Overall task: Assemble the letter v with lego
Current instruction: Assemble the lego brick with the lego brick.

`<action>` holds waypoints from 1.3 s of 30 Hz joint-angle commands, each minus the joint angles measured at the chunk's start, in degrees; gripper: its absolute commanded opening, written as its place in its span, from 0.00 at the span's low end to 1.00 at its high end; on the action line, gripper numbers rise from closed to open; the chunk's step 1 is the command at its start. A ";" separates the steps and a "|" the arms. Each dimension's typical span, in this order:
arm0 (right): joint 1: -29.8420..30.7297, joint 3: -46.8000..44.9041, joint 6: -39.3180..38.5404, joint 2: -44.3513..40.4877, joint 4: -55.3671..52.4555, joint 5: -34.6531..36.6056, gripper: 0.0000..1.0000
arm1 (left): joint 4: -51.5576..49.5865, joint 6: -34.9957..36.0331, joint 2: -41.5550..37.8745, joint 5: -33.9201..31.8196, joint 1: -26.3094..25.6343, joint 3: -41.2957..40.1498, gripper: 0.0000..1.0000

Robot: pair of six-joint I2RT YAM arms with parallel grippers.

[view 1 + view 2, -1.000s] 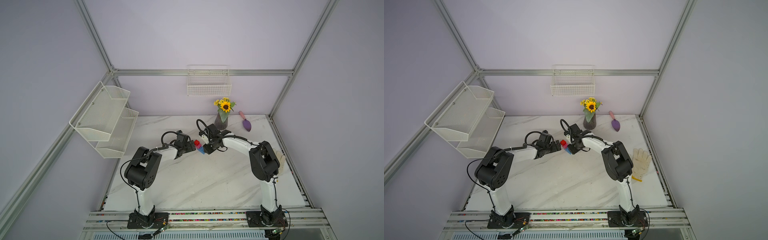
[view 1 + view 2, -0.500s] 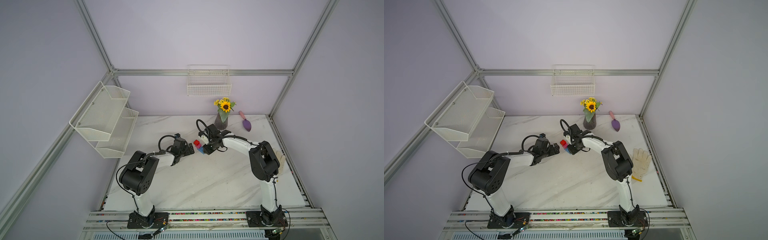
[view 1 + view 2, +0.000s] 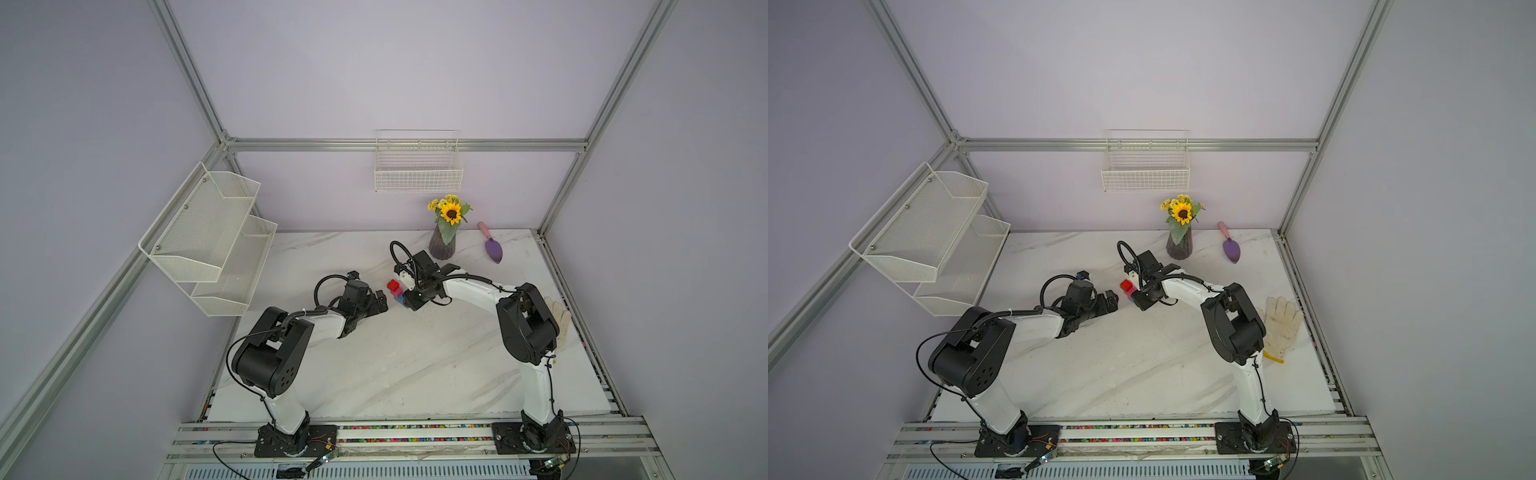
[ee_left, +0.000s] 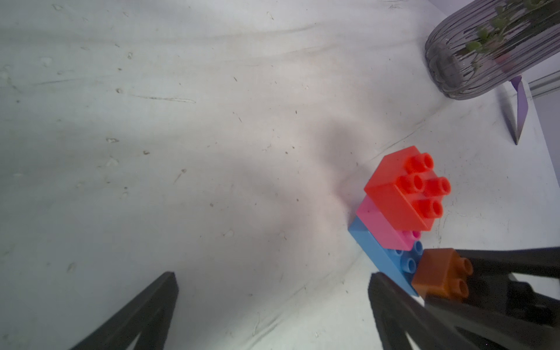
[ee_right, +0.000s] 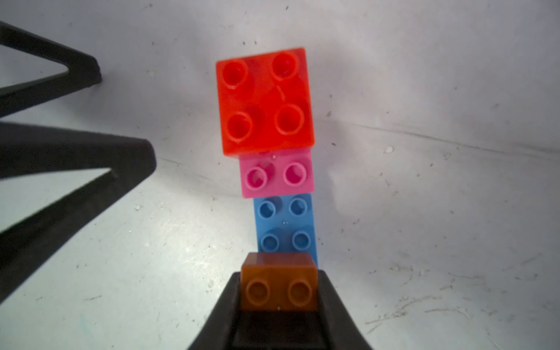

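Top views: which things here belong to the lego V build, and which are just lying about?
Job: red brick, pink brick, blue brick, orange-brown brick gripped in the right pincer; left pincer open nearby.
Lying about: sunflower vase, purple trowel, glove, wire basket, mesh shelf.

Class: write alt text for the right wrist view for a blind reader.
The right claw grips an orange-brown brick atop one end of a blue brick; a pink brick, then a red brick, climb from the other. The left claw is open alongside.
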 commanded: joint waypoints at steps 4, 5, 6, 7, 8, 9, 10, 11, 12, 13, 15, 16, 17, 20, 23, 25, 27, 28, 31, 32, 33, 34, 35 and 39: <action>0.30 -4.31 -0.30 0.36 -4.20 2.07 0.11 | -1.26 -0.90 -2.19 1.36 0.39 -1.57 1.00; 0.30 -4.78 -0.21 0.11 -4.12 2.71 0.12 | -1.48 -0.90 -2.45 1.34 0.39 -1.70 1.00; 0.30 -5.18 -0.21 -0.22 -3.83 3.07 0.11 | -1.70 -0.81 -2.78 1.22 0.34 -1.68 1.00; 0.30 -5.54 -0.23 -0.46 -3.62 3.35 0.11 | -1.96 -0.68 -3.03 1.10 0.39 -1.57 1.00; 0.30 -5.86 -0.21 -0.65 -3.37 3.58 0.11 | -2.21 -0.49 -3.27 1.13 0.38 -1.51 1.00; 0.30 -5.97 -0.21 -0.72 -3.40 4.24 0.11 | -2.63 -0.38 -3.51 1.17 0.39 -1.41 1.00; 0.24 -5.97 -0.25 -0.53 -3.45 4.63 0.11 | -3.01 -0.29 -3.80 1.17 0.39 -1.31 1.00; 0.14 -5.91 -0.29 -0.30 -3.49 4.12 0.12 | -3.20 -0.31 -4.09 1.18 0.38 -1.37 1.00; 0.13 -5.94 -0.29 -0.15 -3.50 3.69 0.11 | -3.16 -0.29 -4.38 1.18 0.38 -1.50 1.00; 0.13 -5.83 -0.17 0.15 -3.50 3.46 0.11 | -3.26 -0.29 -4.70 1.22 0.39 -1.65 1.00; 0.13 -5.82 0.49 0.74 -3.65 3.83 0.11 | -3.64 -0.20 -5.41 1.10 0.39 -1.87 1.00; 0.13 -6.28 0.68 0.76 -3.16 3.75 0.11 | -3.71 -0.21 -5.78 1.01 0.39 -2.13 1.00; 0.13 -6.89 1.12 0.75 -2.47 3.41 0.12 | -3.81 -0.20 -5.98 0.88 0.37 -2.29 1.00; 0.13 -7.76 2.08 1.25 -2.05 4.12 0.11 | -4.25 -0.18 -6.81 0.80 0.38 -2.75 1.00; 0.26 -8.41 3.23 1.95 -1.99 4.91 0.11 | -4.28 -0.37 -7.92 0.93 0.38 -3.40 1.00; 0.63 -9.02 3.53 2.18 -1.80 5.53 0.11 | -4.42 -0.37 -8.72 1.00 0.39 -3.84 1.00; 0.83 -9.56 3.86 2.07 -1.57 6.14 0.11 | -5.12 -0.34 -9.55 0.88 0.39 -3.94 1.00; 0.92 -9.81 4.01 2.07 -1.48 6.39 0.11 | -5.45 -0.29 -9.97 0.79 0.38 -4.03 1.00; 1.65 -9.69 4.63 1.92 -2.08 8.21 0.12 | -6.20 -0.28 -11.44 0.80 0.36 -4.34 1.00; 1.91 -9.87 4.94 1.77 -2.11 8.57 0.11 | -6.28 -0.29 -11.88 0.83 0.36 -4.54 1.00; 2.18 -10.04 5.45 1.56 -2.09 8.95 0.12 | -6.45 -0.29 -12.41 0.85 0.39 -4.71 1.00; 2.47 -10.15 5.88 1.33 -2.30 9.01 0.11 | -6.65 -0.33 -12.94 0.91 0.39 -4.86 1.00; 2.79 -10.38 5.97 1.20 -2.36 9.00 0.11 | -6.75 -0.29 -13.31 0.92 0.39 -4.91 1.00; 3.47 -11.14 6.04 1.00 -3.12 9.05 0.11 | -7.76 -0.18 -14.50 1.10 0.39 -5.08 1.00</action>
